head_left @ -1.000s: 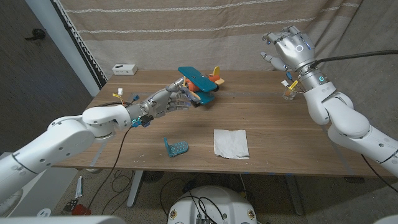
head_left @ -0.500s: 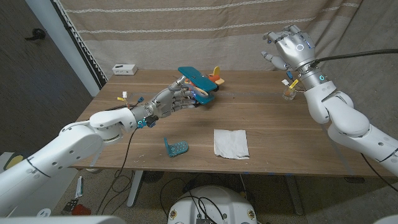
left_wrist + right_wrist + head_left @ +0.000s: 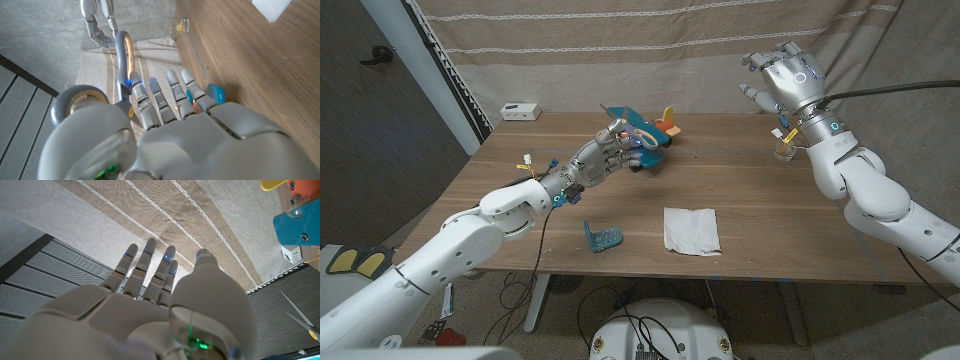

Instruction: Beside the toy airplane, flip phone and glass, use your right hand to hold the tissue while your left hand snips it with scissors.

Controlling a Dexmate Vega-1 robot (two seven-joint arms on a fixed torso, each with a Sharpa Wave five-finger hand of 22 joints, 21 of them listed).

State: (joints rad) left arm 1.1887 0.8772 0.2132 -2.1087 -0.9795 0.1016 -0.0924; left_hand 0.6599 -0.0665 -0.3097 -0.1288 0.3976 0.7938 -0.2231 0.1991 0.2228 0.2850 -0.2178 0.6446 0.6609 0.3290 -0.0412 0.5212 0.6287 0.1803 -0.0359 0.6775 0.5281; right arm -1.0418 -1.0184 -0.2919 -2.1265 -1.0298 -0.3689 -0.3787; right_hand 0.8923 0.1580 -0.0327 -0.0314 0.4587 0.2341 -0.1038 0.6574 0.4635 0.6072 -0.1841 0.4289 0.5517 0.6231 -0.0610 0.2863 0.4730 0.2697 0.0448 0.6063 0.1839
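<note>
I stand at a wooden desk (image 3: pixel 750 190) with both arms out, and the cutting has not begun — but the scissors are already picked up.

My left hand (image 3: pixel 607 155) reaches toward twelve o'clock, high above the desk and clear of the toy airplane (image 3: pixel 642 131), a blue-winged toy with an orange body at the far middle of the desk. The fingers (image 3: pixel 172 95) curl around something with blue and orange parts; the scissors' (image 3: pixel 638 146) handles are in there, held in the air, clear of the plane.

My right hand (image 3: pixel 788 78) hangs high in the air at about two o'clock, fingers apart, holding nothing. Just below it, near the far right edge, stands the small clear glass (image 3: pixel 783 150).

The tissue (image 3: pixel 691 229) lies flat and whole near the front edge, at about five o'clock from the plane and well apart from both hands. At nine o'clock from the tissue sits the flip phone (image 3: pixel 602 237), teal and propped half open.

As I judge it, the next move calls for my left hand to bring the scissors it holds to the tissue — while my right hand comes down a long way to pin the tissue.
</note>
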